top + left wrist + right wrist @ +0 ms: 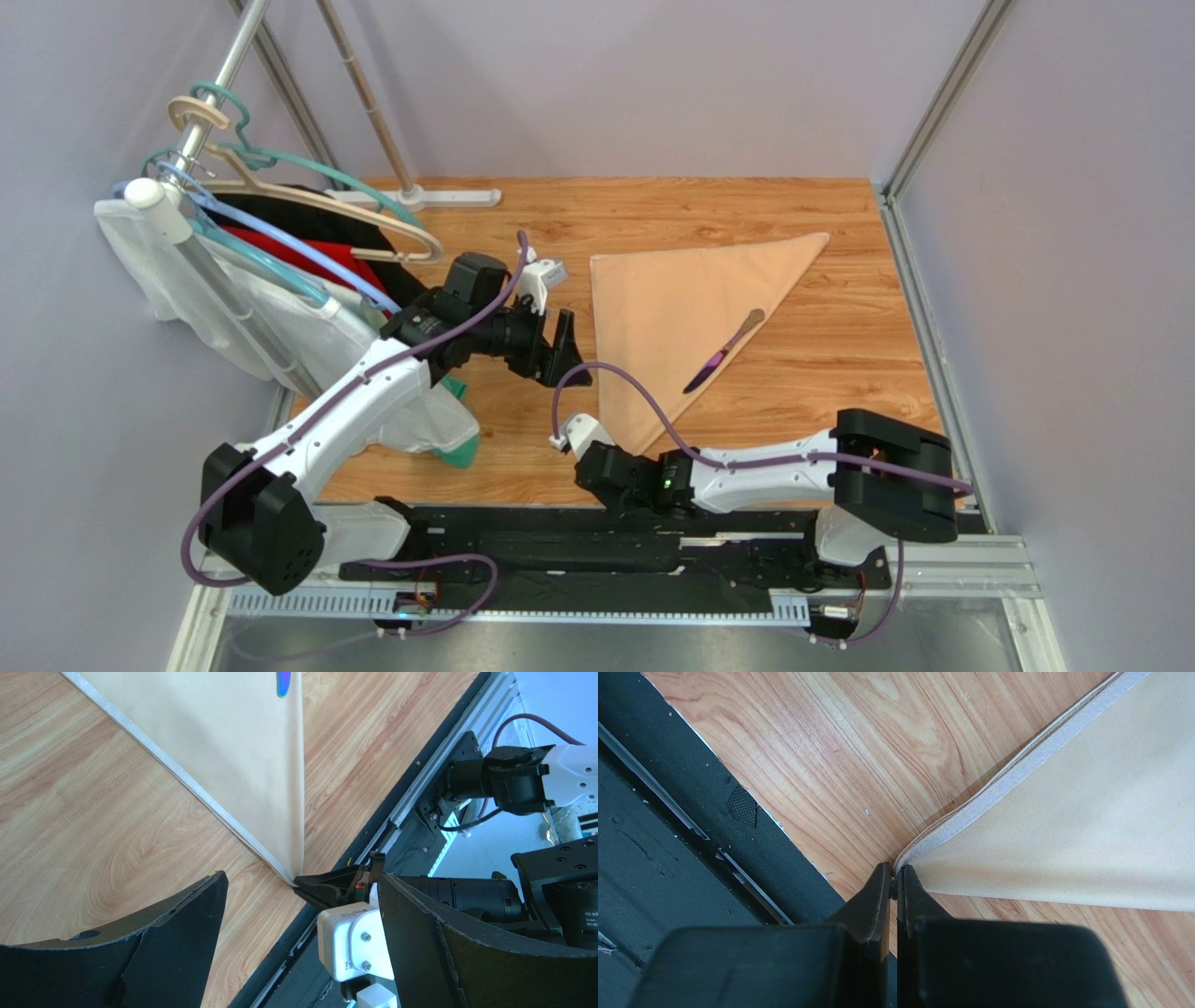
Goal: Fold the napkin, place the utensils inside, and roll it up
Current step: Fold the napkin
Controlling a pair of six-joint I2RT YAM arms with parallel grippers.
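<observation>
The peach-beige napkin [687,301] lies folded into a triangle on the wooden table, its long point at the far right. One purple and tan utensil [725,350] rests on it; its purple tip [284,682] shows in the left wrist view. My right gripper [629,457] is shut on the napkin's near corner [927,859], its jaws pressed together with the hem pinched at their tips [896,880]. My left gripper [554,357] hovers open just left of the napkin's left edge [231,770], nothing between its fingers [196,910].
Garments on hangers [267,266] hang from a rack pole [232,70] at the left, close behind the left arm. The black base rail [617,539] runs along the near edge. Grey walls [1066,280] close in the right side and back.
</observation>
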